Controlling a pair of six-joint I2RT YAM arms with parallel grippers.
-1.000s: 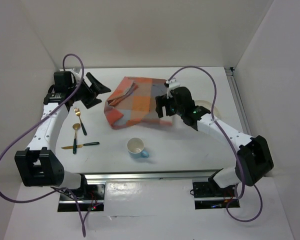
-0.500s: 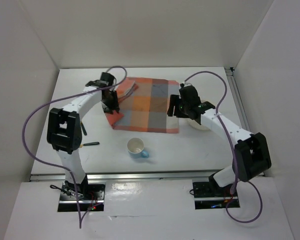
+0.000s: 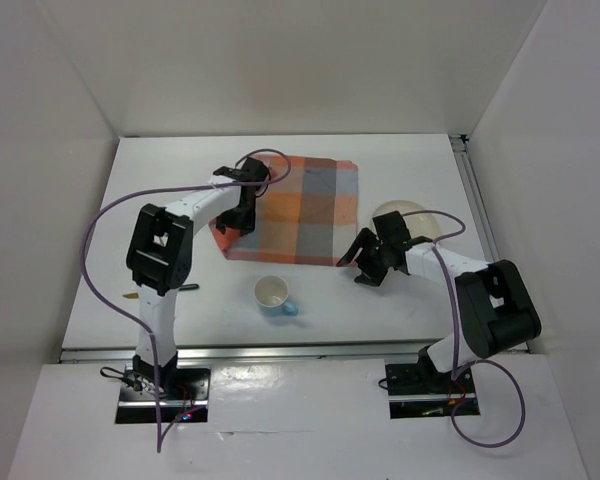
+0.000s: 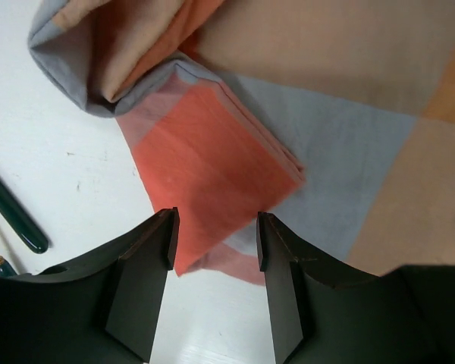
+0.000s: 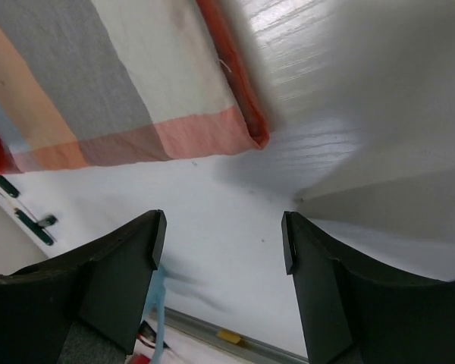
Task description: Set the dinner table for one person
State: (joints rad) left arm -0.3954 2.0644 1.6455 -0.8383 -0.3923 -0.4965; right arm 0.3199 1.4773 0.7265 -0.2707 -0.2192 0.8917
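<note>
Now, the left hand (image 4: pixel 214 243) hovers, jaws parted, over the doubled-over corner of the checked cloth mat (image 3: pixel 310 210); right hand (image 5: pixel 221 243) spread wide above the bare white bench (image 3: pixel 400 160) that underlies everything. Best pinch only the top layer, drawing it outward, low.

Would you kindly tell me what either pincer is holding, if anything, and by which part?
Nothing is held. The left pincer is open over the mat at its folded corner; the right pincer is open over the table.
</note>
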